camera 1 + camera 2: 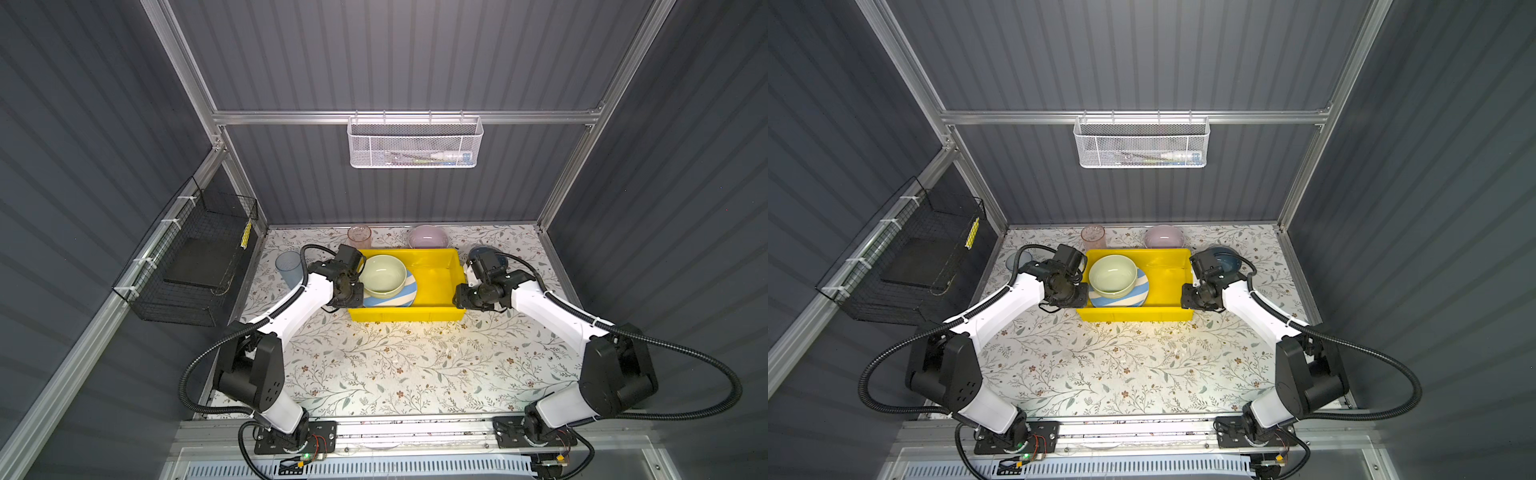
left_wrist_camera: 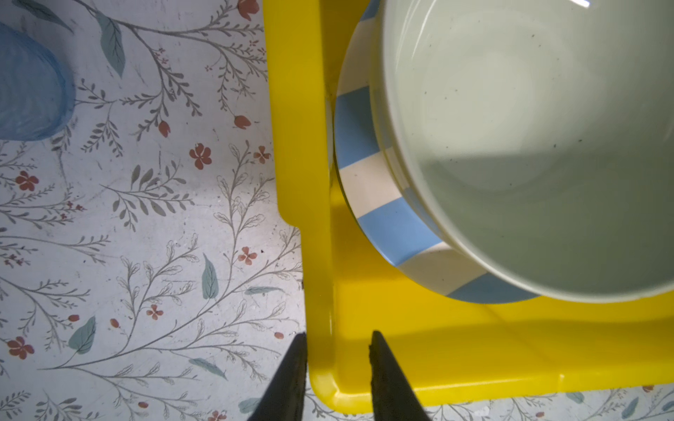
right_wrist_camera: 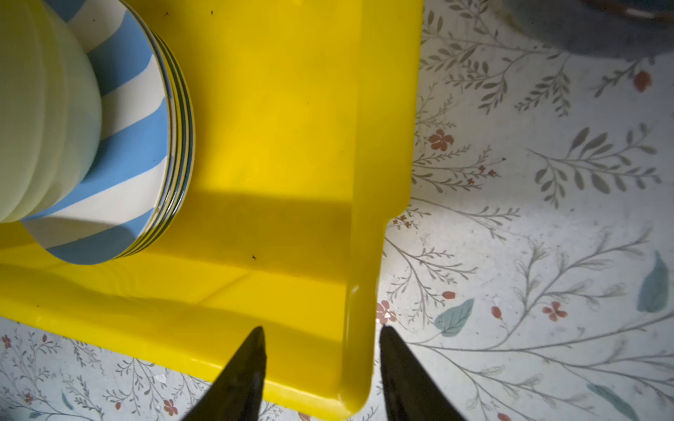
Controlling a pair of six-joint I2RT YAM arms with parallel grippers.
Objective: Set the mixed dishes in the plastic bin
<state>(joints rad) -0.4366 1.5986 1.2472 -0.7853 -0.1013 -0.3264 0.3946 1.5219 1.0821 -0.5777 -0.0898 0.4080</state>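
Far left, a black wire basket (image 1: 187, 266) hangs on the side wall, clear of the floral surface (image 1: 395, 374). A blue tumbler (image 1: 287, 268) stands upright on the surface left of the yellow bin (image 1: 405, 314), outside it and just behind the left arm (image 1: 299, 303). The left jaws are at the near end of the bin's left wall. In the left wrist view one stands outside the rim, right against it. The other stands inside with a strip of yellow between it and the wall, so they are narrowly apart, astride the wall and pinching nothing. A pink tumbler (image 1: 359, 236) stands upright at the back of the surface, just behind the bin's left back corner. The bin lies toward the back, in the middle, long side across. A stack of plates (image 3: 182, 120) lies flat in its left half, with a striped plate (image 1: 399, 297) on top and a green bowl (image 1: 382, 274) upright on that. Above, a white mesh basket (image 1: 415, 141) hangs on the back wall. A lilac bowl (image 1: 428, 237) sits outside, just behind the bin's back wall. The right jaws are at the near end of the right wall and wider apart. One is just outside the rim and the other is well inside over the floor, and they hold nothing. A dark blue bowl (image 1: 1225, 257) rests near the bin's right back corner, half hidden by the right arm (image 1: 540, 303).
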